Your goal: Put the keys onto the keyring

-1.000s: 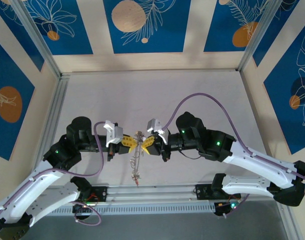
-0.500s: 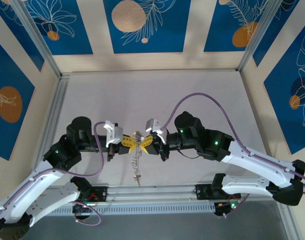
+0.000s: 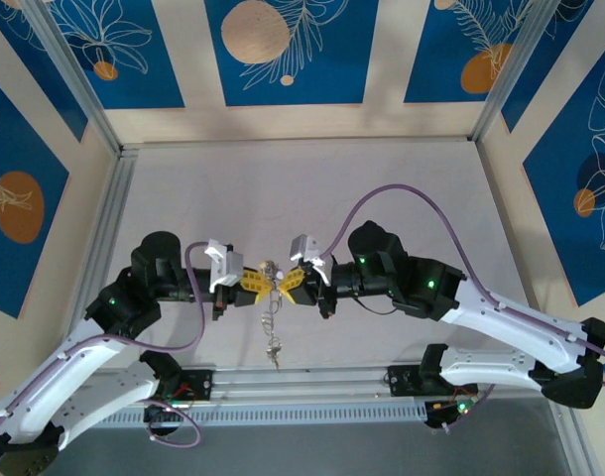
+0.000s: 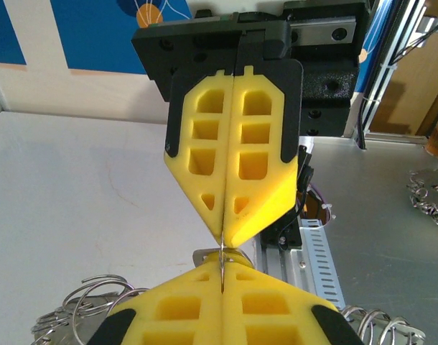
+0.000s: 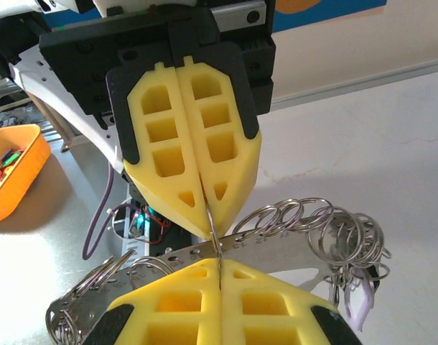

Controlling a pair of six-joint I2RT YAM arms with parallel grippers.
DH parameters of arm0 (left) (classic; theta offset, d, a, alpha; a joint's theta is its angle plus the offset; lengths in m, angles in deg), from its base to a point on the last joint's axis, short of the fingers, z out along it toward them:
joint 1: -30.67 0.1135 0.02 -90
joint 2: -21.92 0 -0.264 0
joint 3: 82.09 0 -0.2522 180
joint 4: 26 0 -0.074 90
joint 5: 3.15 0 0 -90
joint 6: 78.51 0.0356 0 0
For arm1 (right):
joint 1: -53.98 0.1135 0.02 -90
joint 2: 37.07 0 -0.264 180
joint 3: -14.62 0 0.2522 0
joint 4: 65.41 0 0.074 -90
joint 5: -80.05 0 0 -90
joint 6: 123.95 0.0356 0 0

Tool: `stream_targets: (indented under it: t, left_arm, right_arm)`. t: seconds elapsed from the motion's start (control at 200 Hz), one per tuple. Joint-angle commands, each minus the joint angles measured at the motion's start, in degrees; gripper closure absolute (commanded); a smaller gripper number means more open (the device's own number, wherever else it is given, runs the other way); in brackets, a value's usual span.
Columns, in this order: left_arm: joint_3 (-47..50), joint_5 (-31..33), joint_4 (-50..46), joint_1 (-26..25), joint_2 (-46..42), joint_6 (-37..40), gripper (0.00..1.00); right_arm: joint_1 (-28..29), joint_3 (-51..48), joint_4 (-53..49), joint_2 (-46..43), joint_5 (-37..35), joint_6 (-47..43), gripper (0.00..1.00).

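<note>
My two yellow-fingered grippers meet tip to tip above the near middle of the table. The left gripper (image 3: pixel 255 282) (image 4: pixel 222 267) and the right gripper (image 3: pixel 286 286) (image 5: pixel 219 264) are each shut on the same thin grey wire, the keyring (image 4: pixel 222 257) (image 5: pixel 215 237), seen edge-on between the tips. Below the tips hangs a metal strip (image 5: pixel 276 251) with numbered holes, carrying several split rings (image 5: pixel 291 215). Small keys with a pale tag (image 5: pixel 355 305) dangle at its right end. From above, the bunch (image 3: pixel 271 332) trails toward the near edge.
An orange bin (image 5: pixel 11 165) with small coloured items sits beyond the table's near-left side. More loose rings (image 4: pixel 429 198) lie on the metal surface at the right. The aluminium rail (image 3: pixel 302 382) with the arm bases runs along the near edge.
The right gripper has edged slightly left toward the left one, and the hanging bunch has swayed a little. Both grips are unchanged.
</note>
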Motion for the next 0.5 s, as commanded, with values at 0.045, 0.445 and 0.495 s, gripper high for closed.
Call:
stream_targets:
  t: [0.045,0.445,0.495]
  left_arm:
    - [-0.01,-2.18,2.9,0.38,-0.74,-0.59,1.0]
    - [-0.09,-1.97,2.82,0.4,-0.96,-0.5,1.0]
    - [-0.09,-1.9,2.82,0.45,-1.05,-0.5,1.0]
  right_arm:
    - [0.26,1.51,0.71,-0.37,-0.43,-1.49,1.0]
    - [0.27,1.52,1.38,0.38,1.38,-1.58,1.0]
    - [0.26,1.45,1.18,0.3,1.61,-1.49,1.0]
